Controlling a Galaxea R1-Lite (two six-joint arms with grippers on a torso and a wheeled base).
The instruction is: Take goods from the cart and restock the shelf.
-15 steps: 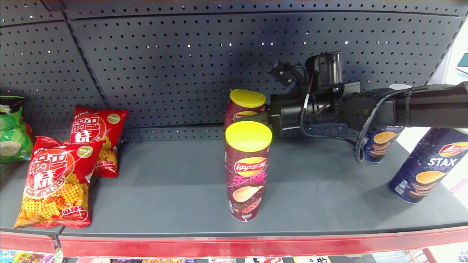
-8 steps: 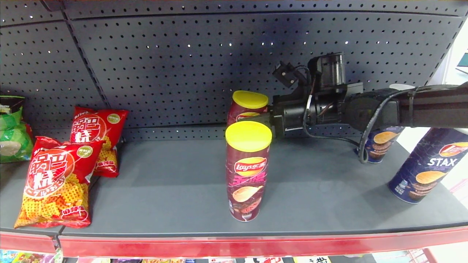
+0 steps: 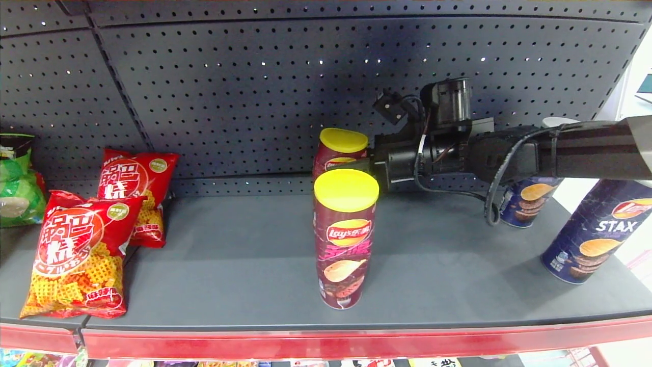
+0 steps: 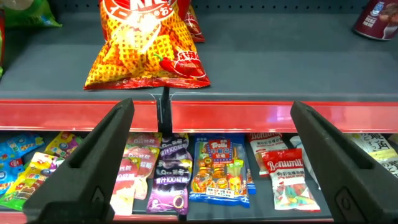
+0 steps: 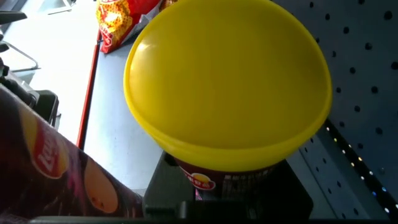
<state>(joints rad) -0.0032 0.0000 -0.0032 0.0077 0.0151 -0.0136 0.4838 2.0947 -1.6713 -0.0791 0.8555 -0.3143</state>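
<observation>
A maroon chips can with a yellow lid [image 3: 342, 148] stands at the back of the grey shelf [image 3: 244, 265], close to the pegboard wall. My right gripper [image 3: 358, 165] comes in from the right and is shut on its upper body. In the right wrist view that can's lid [image 5: 227, 81] is seen from above. A second, matching can [image 3: 345, 234] stands upright directly in front of it, nearer the shelf's edge. My left gripper [image 4: 211, 165] is open with nothing between its fingers, and faces the shelf's red front lip [image 4: 249, 115].
Two red snack bags [image 3: 76, 255] [image 3: 140, 193] and a green bag [image 3: 15, 188] lie on the shelf's left. Two blue cans [image 3: 596, 229] [image 3: 527, 201] stand at the right. Bare shelf lies between the bags and the maroon cans. Candy packets [image 4: 217, 168] lie on the level below.
My right gripper and the rear can drifted slightly right, then back left and a little lower. The front can has not moved.
</observation>
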